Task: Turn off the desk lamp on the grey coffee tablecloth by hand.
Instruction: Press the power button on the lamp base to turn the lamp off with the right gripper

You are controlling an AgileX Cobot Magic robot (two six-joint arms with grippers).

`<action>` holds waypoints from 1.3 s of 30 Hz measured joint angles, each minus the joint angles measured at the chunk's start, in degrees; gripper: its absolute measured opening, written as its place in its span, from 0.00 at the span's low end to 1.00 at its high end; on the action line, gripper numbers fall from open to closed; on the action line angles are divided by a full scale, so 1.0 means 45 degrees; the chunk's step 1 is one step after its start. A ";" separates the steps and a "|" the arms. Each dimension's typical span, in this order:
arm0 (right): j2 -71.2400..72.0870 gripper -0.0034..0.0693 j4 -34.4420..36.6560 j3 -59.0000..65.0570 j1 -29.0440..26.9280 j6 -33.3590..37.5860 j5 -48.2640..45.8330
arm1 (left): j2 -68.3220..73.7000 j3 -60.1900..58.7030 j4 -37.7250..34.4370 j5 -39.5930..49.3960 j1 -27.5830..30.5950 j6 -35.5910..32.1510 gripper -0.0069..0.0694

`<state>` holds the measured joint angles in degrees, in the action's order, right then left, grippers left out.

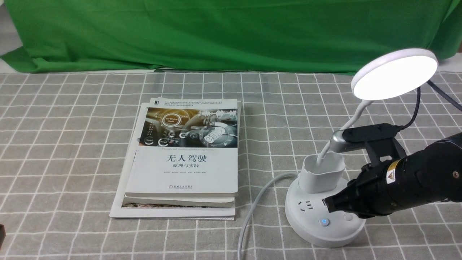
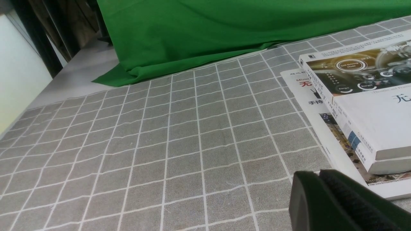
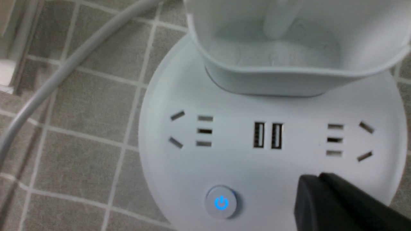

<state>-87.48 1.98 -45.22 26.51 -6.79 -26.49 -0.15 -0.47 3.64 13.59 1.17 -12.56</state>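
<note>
The desk lamp stands at the right on the grey coffee tablecloth (image 1: 72,144), and its round head (image 1: 395,74) is glowing. A power button (image 1: 325,221) on its round socket base (image 1: 314,231) shows a blue light. My right gripper (image 1: 326,205), the hand, is shut with nothing in it. Its tip is over the base, just right of the lit button (image 3: 221,202) and close to a plain white button (image 1: 348,217). In the right wrist view the shut tip (image 3: 313,179) covers that part of the base (image 3: 224,160). Whether it touches the base cannot be told. My left gripper (image 2: 313,175) is shut and empty, well above the cloth beside the books.
A stack of books (image 1: 184,159) lies in the middle of the cloth. The lamp's white cord (image 1: 252,209) runs from the base toward the front edge. A green cloth (image 1: 216,32) hangs along the back. The lamp's cup holder (image 3: 289,73) rises behind the sockets.
</note>
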 joint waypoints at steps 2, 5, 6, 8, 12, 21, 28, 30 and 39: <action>-0.0253 0.10 0.0000 0.0000 0.0000 0.0000 0.0056 | 0.0000 0.0000 0.0000 0.0000 0.0000 0.0000 0.12; -0.0836 0.10 0.0000 -0.0050 0.0000 0.0000 0.0295 | 0.0000 0.0000 0.0000 0.0000 0.0000 0.0000 0.12; -0.0909 0.10 0.0000 -0.0083 0.0000 0.0000 0.0326 | 0.0000 0.0000 0.0000 0.0000 0.0000 0.0000 0.12; -0.0934 0.10 0.0000 -0.0122 0.0000 0.0000 0.0326 | 0.0000 0.0000 0.0000 0.0000 0.0000 0.0000 0.12; -0.0740 0.10 0.0000 -0.0104 0.0000 -0.0046 0.0250 | 0.0000 0.0000 0.0000 0.0000 0.0000 0.0000 0.12; 0.0590 0.10 0.0000 0.0006 0.0000 -0.0287 0.0171 | 0.0000 0.0000 0.0000 0.0000 0.0000 -0.0011 0.12; -0.0187 0.10 0.0000 0.0744 0.0000 -0.0262 0.0512 | 0.0000 0.0000 0.0000 0.0000 0.0000 0.0002 0.12; -0.0374 0.10 0.0000 0.0738 0.0000 -0.0250 0.0753 | 0.0000 0.0000 0.0000 -0.0011 0.0000 0.0002 0.12; 0.0650 0.10 -0.0003 0.0877 0.0000 -0.0273 0.0158 | 0.0000 0.0000 0.0000 -0.0002 0.0000 0.0002 0.12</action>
<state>-84.56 1.97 -41.28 26.51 -8.01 -25.78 -0.15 -0.47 3.64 13.58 1.17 -12.55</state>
